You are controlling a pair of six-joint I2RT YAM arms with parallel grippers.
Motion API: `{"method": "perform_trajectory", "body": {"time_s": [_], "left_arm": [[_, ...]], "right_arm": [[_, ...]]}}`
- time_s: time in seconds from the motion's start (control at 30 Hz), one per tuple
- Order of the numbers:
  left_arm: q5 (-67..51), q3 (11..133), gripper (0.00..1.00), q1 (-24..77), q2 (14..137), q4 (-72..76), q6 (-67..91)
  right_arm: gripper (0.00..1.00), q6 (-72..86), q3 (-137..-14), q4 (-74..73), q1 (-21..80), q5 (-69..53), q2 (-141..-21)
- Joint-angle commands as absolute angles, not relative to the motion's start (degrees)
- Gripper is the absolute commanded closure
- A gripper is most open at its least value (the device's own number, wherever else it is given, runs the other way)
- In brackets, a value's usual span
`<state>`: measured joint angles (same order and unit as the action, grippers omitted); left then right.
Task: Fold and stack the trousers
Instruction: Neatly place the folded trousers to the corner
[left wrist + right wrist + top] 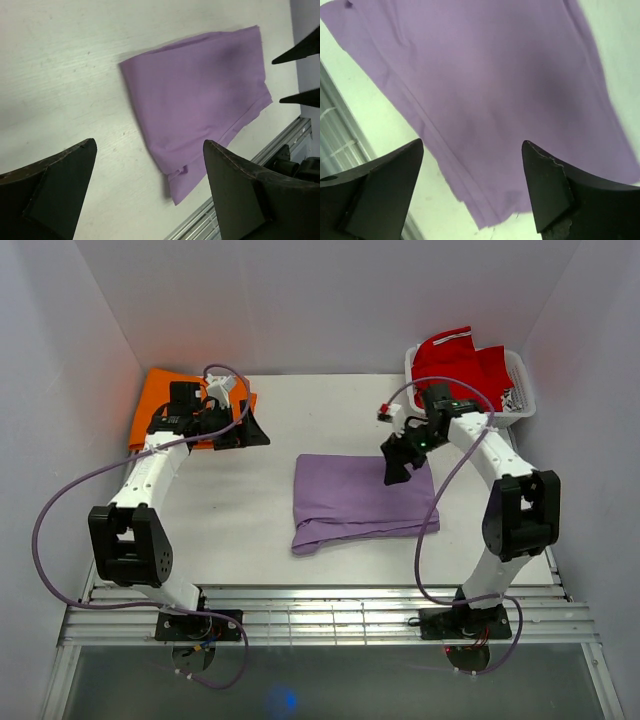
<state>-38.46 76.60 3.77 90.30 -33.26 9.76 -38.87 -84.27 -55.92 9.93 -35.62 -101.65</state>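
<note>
Lying folded into a flat rectangle on the white desk (250,510), the lilac trousers (362,502) sit just beyond the metal rails (320,612) that run along the near edge. The right pincer (402,462) is over the trousers' far right corner. Its dark jaws are spread wide with nothing between them. Its wrist camera looks through the gap onto purple cloth, and the tips do not touch the fabric. The left pincer (243,430) is well apart from the trousers, which lie to its right and nearer the rails. Its jaws are likewise released and empty, above the desk. Just to the left of that pincer, a folded orange garment (158,400) lies at the far left corner. Beyond the right pincer and to its right, a white basket (520,405) holds a red garment (455,358) with white trim.
</note>
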Motion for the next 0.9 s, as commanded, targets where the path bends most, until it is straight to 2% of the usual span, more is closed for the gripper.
{"method": "perform_trajectory", "body": {"time_s": [0.0,0.07,0.1,0.13,0.33,0.57,0.67,0.7,0.73,0.77,0.8,0.83,0.87], "left_arm": [[-32.2,75.5,0.02,3.0,89.8,-44.0,8.7],[-36.1,73.5,0.02,1.6,89.2,-45.2,7.0],[-38.8,72.3,0.02,0.8,88.1,-44.7,7.4],[-39.8,71.2,0.02,-0.3,87.7,-44.7,7.6],[-46.4,67.1,0.02,-9.8,87.1,-44.8,10.4],[-48.6,63.4,0.02,-11.9,88.7,-42.1,15.1],[-50.6,60.0,0.02,-11.8,87.4,-38.4,19.5],[-51.1,58.8,0.02,-11.9,87.0,-35.2,20.9],[-51.1,56.3,0.02,-11.7,86.5,-33.6,24.2],[-51.1,54.6,0.02,-11.7,86.0,-31.9,25.8],[-50.5,52.9,0.02,-11.1,84.9,-28.4,27.4],[-50.1,50.1,0.02,-10.5,84.6,-26.9,28.6],[-49.6,49.2,0.02,-9.7,84.5,-25.8,30.7]], "right_arm": [[0.14,-36.6,-81.7,-43.8,20.4,-26.7,-98.2],[0.09,-36.7,-78.8,-37.6,28.3,-21.9,-97.6],[0.03,-36.7,-78.1,-35.9,30.6,-20.5,-97.8],[0.05,-36.7,-77.6,-34.3,35.5,-17.8,-98.6],[0.09,-38.0,-74.1,-26.2,48.7,-11.1,-101.1],[0.09,-42.2,-63.7,-15.9,57.0,-4.0,-101.4],[0.01,-42.5,-61.0,-11.4,57.7,-0.4,-104.4],[0.04,-42.5,-60.6,-10.3,57.7,0.0,-105.1],[0.21,-42.3,-60.0,-8.1,57.6,2.7,-106.2],[0.32,-41.9,-60.0,-7.5,57.4,2.7,-106.5],[0.58,-40.9,-60.2,-6.9,57.1,2.5,-106.6],[0.79,-40.1,-60.5,-6.2,56.7,1.3,-106.2],[0.91,-39.3,-60.9,-5.2,56.4,0.8,-105.8]]}}
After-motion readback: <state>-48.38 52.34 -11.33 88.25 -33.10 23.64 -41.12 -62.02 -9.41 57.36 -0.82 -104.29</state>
